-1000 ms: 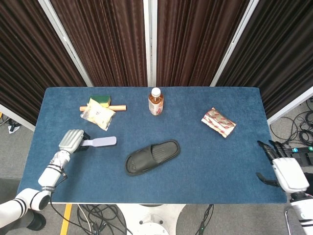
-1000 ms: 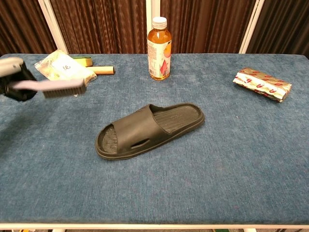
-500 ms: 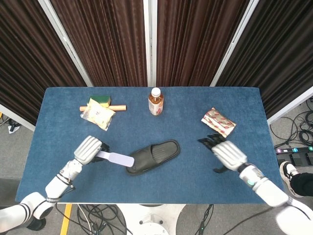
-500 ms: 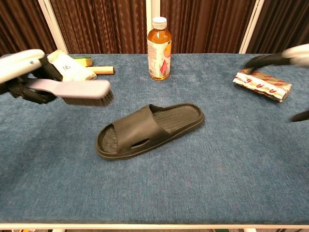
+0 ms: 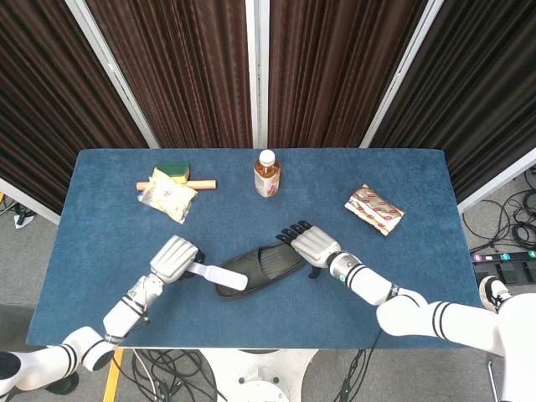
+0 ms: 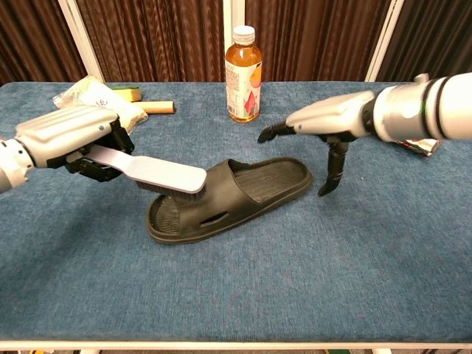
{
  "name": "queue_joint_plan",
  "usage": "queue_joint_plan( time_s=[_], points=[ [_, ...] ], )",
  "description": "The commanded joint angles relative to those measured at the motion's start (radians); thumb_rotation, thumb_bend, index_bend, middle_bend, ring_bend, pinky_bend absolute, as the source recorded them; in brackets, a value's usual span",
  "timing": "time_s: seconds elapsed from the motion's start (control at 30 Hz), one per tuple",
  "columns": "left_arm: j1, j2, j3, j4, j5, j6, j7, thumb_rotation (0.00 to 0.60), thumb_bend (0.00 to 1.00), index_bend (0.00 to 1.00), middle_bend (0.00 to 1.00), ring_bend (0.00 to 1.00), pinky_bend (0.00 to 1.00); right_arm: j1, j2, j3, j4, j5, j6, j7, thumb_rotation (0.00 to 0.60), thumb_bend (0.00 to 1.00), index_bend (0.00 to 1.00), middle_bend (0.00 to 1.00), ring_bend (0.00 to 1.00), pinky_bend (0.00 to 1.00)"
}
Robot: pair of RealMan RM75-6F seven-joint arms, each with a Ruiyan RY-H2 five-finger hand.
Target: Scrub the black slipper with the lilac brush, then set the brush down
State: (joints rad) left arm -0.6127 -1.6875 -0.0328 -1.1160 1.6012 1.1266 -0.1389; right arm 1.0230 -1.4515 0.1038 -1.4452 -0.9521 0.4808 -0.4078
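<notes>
The black slipper (image 5: pixel 266 263) (image 6: pixel 254 188) lies mid-table, toe end toward the robot's left. My left hand (image 5: pixel 173 259) (image 6: pixel 70 136) grips the handle of the lilac brush (image 5: pixel 220 275) (image 6: pixel 158 172), whose head rests over the slipper's toe strap. My right hand (image 5: pixel 309 244) (image 6: pixel 333 125) hovers open at the slipper's heel end, fingers spread, thumb pointing down beside the heel rim; contact with the slipper cannot be told.
An orange drink bottle (image 5: pixel 266 174) (image 6: pixel 243 74) stands behind the slipper. A sponge, a wooden stick and a plastic packet (image 5: pixel 168 194) (image 6: pixel 96 99) lie at the back left. A red-patterned snack pack (image 5: pixel 373 208) (image 6: pixel 411 144) sits at the right.
My left hand has carried the brush rightward onto the slipper's toe end. My right hand has swung in from the right edge to the slipper's heel.
</notes>
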Motion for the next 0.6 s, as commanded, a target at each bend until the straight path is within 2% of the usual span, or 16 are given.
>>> queue_joint_plan(
  time_s=[0.03,0.17,0.37,0.6],
  points=[
    [-0.008,-0.007,-0.005,-0.027,-0.008,-0.007,-0.005,0.6,0.65,1.0,1.0,1.0,1.0,0.069,-0.065,-0.059,0.061,0.11,0.009,-0.075,0.6,0.06,0.0,0.1,0.0,0.0],
    [-0.021,-0.017,-0.005,-0.034,-0.003,-0.01,0.004,0.6,0.65,1.0,1.0,1.0,1.0,0.102,-0.104,-0.094,0.093,0.175,0.035,-0.108,0.6,0.16,0.11,0.2,0.02,0.02],
    [-0.037,-0.048,0.001,-0.003,-0.005,-0.033,0.037,0.6,0.65,1.0,1.0,1.0,1.0,0.12,-0.132,-0.116,0.11,0.2,0.066,-0.112,0.6,0.24,0.27,0.29,0.1,0.14],
    [-0.051,-0.095,-0.008,0.079,-0.046,-0.083,0.061,0.6,0.65,1.0,1.0,1.0,1.0,0.131,-0.134,-0.134,0.112,0.179,0.075,-0.112,0.6,0.3,0.33,0.31,0.14,0.2]
  ],
)
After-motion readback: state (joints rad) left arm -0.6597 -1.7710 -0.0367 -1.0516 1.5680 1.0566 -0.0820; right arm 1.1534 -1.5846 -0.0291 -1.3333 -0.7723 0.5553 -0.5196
